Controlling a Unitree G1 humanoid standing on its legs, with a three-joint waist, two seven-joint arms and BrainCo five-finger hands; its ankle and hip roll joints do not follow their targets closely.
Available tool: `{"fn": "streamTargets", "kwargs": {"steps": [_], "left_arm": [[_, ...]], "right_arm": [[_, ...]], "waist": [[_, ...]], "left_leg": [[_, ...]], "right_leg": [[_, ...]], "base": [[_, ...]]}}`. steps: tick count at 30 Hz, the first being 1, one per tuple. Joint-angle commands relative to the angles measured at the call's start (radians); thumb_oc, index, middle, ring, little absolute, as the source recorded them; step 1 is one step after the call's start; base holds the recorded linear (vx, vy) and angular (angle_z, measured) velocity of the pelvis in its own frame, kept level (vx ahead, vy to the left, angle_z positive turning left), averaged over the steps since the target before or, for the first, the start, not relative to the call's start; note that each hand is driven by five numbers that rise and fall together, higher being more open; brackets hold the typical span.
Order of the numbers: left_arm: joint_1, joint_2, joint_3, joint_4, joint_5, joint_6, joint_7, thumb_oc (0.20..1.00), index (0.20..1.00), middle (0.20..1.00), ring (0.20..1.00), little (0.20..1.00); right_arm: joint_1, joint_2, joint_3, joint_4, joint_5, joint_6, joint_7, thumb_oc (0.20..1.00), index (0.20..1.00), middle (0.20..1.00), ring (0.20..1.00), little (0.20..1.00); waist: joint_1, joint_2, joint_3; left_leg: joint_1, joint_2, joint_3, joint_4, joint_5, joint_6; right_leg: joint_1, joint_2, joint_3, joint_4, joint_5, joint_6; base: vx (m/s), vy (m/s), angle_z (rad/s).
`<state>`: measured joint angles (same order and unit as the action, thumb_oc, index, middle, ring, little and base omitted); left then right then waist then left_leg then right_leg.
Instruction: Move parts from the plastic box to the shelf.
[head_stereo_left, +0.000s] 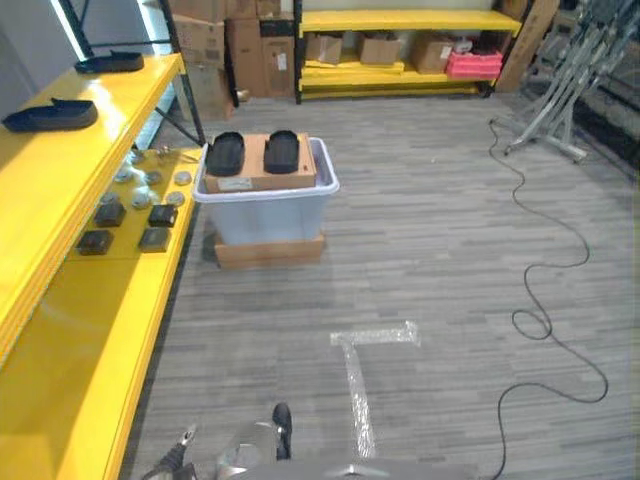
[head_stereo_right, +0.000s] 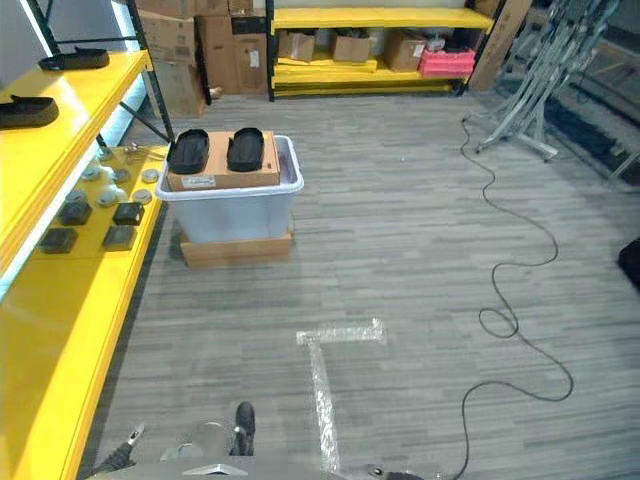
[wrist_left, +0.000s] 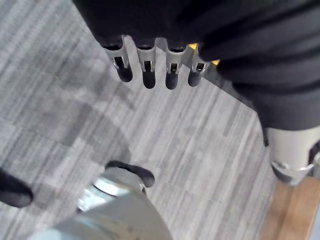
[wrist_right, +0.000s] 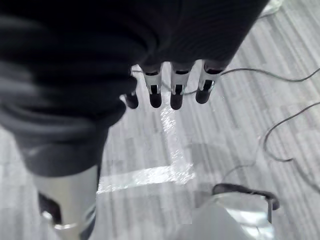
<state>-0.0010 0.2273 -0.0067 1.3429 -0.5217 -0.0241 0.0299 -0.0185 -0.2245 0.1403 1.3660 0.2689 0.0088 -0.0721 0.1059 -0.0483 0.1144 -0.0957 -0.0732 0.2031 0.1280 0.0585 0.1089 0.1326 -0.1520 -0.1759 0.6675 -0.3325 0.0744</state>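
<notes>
A: Where do the parts stand?

B: Two black parts (head_stereo_left: 225, 152) (head_stereo_left: 281, 150) lie side by side on a cardboard box (head_stereo_left: 260, 166) that rests across the top of the pale plastic box (head_stereo_left: 268, 207). That box stands on a low wooden base (head_stereo_left: 268, 250) on the grey floor (head_stereo_left: 420, 230), just beside the yellow shelf (head_stereo_left: 70, 300) on the robot's left.

A: And the shelf itself?

B: Its upper level carries two dark, flat parts (head_stereo_left: 50, 115) (head_stereo_left: 110, 62), well apart from each other. On the lower level lie several small dark blocks (head_stereo_left: 125, 225) and, behind them, some round silvery pieces (head_stereo_left: 150, 180).

A: The hands?

B: The left hand (wrist_left: 150, 70) hangs above the floor, fingers (wrist_left: 149, 80) straight and side by side, thumb apart, holding nothing. The right hand (wrist_right: 172, 85) also hangs over the floor, fingers (wrist_right: 176, 97) straight in a row and empty, above a strip of shiny tape (wrist_right: 150, 175).

A: Anything else on the floor?

B: The tape (head_stereo_left: 365, 370) forms an L on the floor in front of the robot. Far back, another yellow shelf (head_stereo_left: 400, 50) holds cardboard boxes and a pink crate (head_stereo_left: 473, 64).
</notes>
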Motion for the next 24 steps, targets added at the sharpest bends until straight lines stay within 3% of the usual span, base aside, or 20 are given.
{"fn": "streamTargets", "kwargs": {"steps": [1,2,4,8,10,15,18,19,21,22,23,24], "left_arm": [[0.000,0.005,-0.065,-0.034,0.020,-0.002,0.017,1.000,1.000,1.000,1.000,1.000],[-0.018,0.002,-0.080,-0.041,0.005,0.005,0.026,1.000,1.000,1.000,1.000,1.000],[-0.050,-0.002,-0.091,-0.048,-0.010,0.017,0.036,1.000,1.000,1.000,1.000,1.000],[-0.053,0.001,-0.101,-0.046,0.012,0.023,0.036,1.000,1.000,1.000,1.000,1.000],[-0.044,0.008,-0.106,-0.041,0.030,0.019,0.026,1.000,1.000,1.000,1.000,1.000],[-0.003,0.016,-0.100,-0.032,0.073,-0.022,-0.008,1.000,1.000,1.000,1.000,1.000],[0.009,0.015,-0.094,-0.033,0.066,-0.027,-0.021,1.000,1.000,1.000,1.000,1.000],[0.012,0.013,-0.089,-0.039,0.061,-0.020,-0.032,1.000,1.000,1.000,1.000,1.000],[0.011,0.008,-0.086,-0.041,0.061,-0.021,-0.044,1.000,1.000,1.000,1.000,1.000],[0.014,0.010,-0.060,-0.036,0.073,-0.049,-0.074,1.000,1.000,1.000,1.000,1.000],[0.011,0.012,-0.058,-0.042,0.059,-0.052,-0.072,1.000,1.000,1.000,1.000,1.000],[0.011,0.012,-0.059,-0.043,0.053,-0.054,-0.070,1.000,1.000,1.000,1.000,1.000]], "right_arm": [[-0.026,-0.046,0.004,-0.021,0.005,-0.010,0.001,1.000,1.000,1.000,1.000,1.000],[-0.030,-0.037,0.019,-0.026,-0.019,-0.030,0.014,1.000,1.000,1.000,1.000,1.000],[-0.032,-0.034,0.044,-0.040,0.000,-0.052,0.014,1.000,1.000,1.000,1.000,1.000],[-0.009,-0.042,0.023,-0.051,0.003,-0.069,0.032,1.000,1.000,1.000,1.000,1.000],[0.006,-0.042,0.005,-0.054,0.005,-0.074,0.042,1.000,1.000,1.000,1.000,1.000],[0.035,-0.043,-0.042,-0.048,-0.002,-0.097,0.068,1.000,1.000,1.000,1.000,1.000],[0.031,-0.046,-0.043,-0.036,-0.003,-0.095,0.060,1.000,1.000,1.000,1.000,1.000],[0.026,-0.050,-0.041,-0.034,0.001,-0.079,0.053,1.000,1.000,1.000,1.000,1.000],[0.017,-0.055,-0.033,-0.031,0.013,-0.058,0.042,1.000,1.000,1.000,1.000,1.000],[0.036,-0.107,-0.045,0.010,-0.001,-0.100,0.105,1.000,1.000,1.000,1.000,1.000],[0.041,-0.129,-0.071,0.038,-0.042,-0.125,0.134,1.000,1.000,1.000,1.000,1.000],[0.041,-0.132,-0.075,0.042,-0.051,-0.128,0.137,1.000,1.000,1.000,1.000,1.000]], "waist": [[0.028,0.058,-0.022],[0.015,0.063,-0.010],[-0.018,0.062,0.019],[-0.070,0.008,0.043],[-0.084,0.006,0.051],[-0.098,0.000,0.071],[-0.102,-0.019,0.061],[-0.108,-0.020,0.050],[-0.109,-0.018,0.036],[-0.114,-0.014,0.010],[-0.122,-0.020,0.003],[-0.124,-0.019,0.002]], "left_leg": [[-0.108,-0.029,-0.024,0.016,-0.066,0.010],[-0.078,-0.034,-0.026,-0.001,-0.077,0.015],[-0.016,-0.033,-0.041,-0.008,-0.099,-0.002],[0.061,-0.067,-0.086,0.037,-0.204,-0.023],[0.095,-0.059,-0.120,0.053,-0.236,-0.025],[0.149,-0.022,-0.155,0.124,-0.318,-0.027],[0.166,0.008,-0.158,0.165,-0.351,-0.040],[0.200,0.047,-0.161,0.175,-0.363,-0.061],[0.242,0.088,-0.156,0.166,-0.350,-0.086],[0.251,0.150,-0.140,0.197,-0.282,-0.124],[0.240,0.178,-0.131,0.254,-0.227,-0.137],[0.237,0.184,-0.130,0.265,-0.220,-0.139]], "right_leg": [[-0.114,-0.017,0.015,0.041,0.335,0.064],[-0.191,-0.006,-0.006,0.001,0.325,0.050],[-0.296,0.014,-0.046,-0.204,0.337,0.045],[-0.391,-0.044,-0.029,-0.650,0.515,0.112],[-0.414,-0.058,-0.009,-0.755,0.538,0.125],[-0.419,-0.085,0.030,-0.749,0.550,0.131],[-0.349,-0.072,0.050,-0.715,0.518,0.127],[-0.325,-0.054,0.066,-0.671,0.489,0.109],[-0.307,-0.040,0.062,-0.630,0.475,0.092],[-0.305,0.001,0.056,-0.598,0.452,0.059],[-0.300,0.015,0.057,-0.589,0.444,0.044],[-0.298,0.019,0.056,-0.588,0.442,0.042]], "base": [[0.34,0.128,0.04],[0.38,-0.010,-0.04],[0.36,-0.128,0.12],[0.44,-0.223,0.65],[0.59,-0.277,1.02],[0.53,-0.271,0.50],[0.60,-0.311,0.52],[0.55,-0.239,0.66],[0.53,-0.257,0.50],[0.46,-0.314,-0.06],[0.39,-0.293,-0.11],[0.20,-0.188,0.06]]}}
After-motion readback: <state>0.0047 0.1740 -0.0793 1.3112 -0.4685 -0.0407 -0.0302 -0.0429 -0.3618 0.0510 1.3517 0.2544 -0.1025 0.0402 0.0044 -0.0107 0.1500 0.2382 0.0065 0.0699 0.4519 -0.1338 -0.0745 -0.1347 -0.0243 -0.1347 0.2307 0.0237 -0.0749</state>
